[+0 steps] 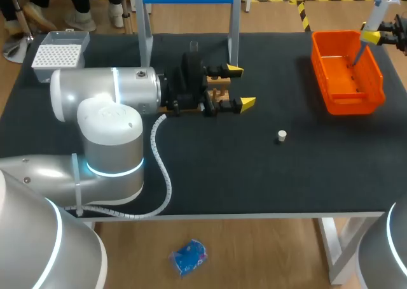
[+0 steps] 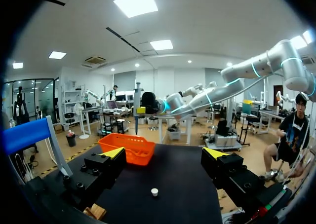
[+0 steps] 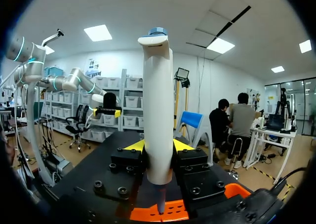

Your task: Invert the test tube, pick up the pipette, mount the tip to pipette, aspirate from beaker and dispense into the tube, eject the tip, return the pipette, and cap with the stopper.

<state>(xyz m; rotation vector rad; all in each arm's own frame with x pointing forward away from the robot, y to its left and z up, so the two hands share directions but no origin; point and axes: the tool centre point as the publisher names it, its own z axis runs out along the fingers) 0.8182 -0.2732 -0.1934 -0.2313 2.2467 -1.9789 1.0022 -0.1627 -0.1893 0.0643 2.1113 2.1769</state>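
Pipette [image 3: 158, 110] is clamped upright between the 2 right jaws, above the orange bin [image 1: 331, 91] at the far right of the desk [image 1: 267, 174]. Left jaws are seen open with nothing held, beside the wooden rack [image 1: 220, 93]. Stopper [image 1: 282, 135] lies well apart from both. Pipette is judged light, stiff and smooth plastic. It is best held mid-barrel, with the plunger left free and the thin lower end spared knocks.

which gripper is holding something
The right gripper, shut on the pipette over the orange bin; the left gripper stands open with nothing between its fingers.
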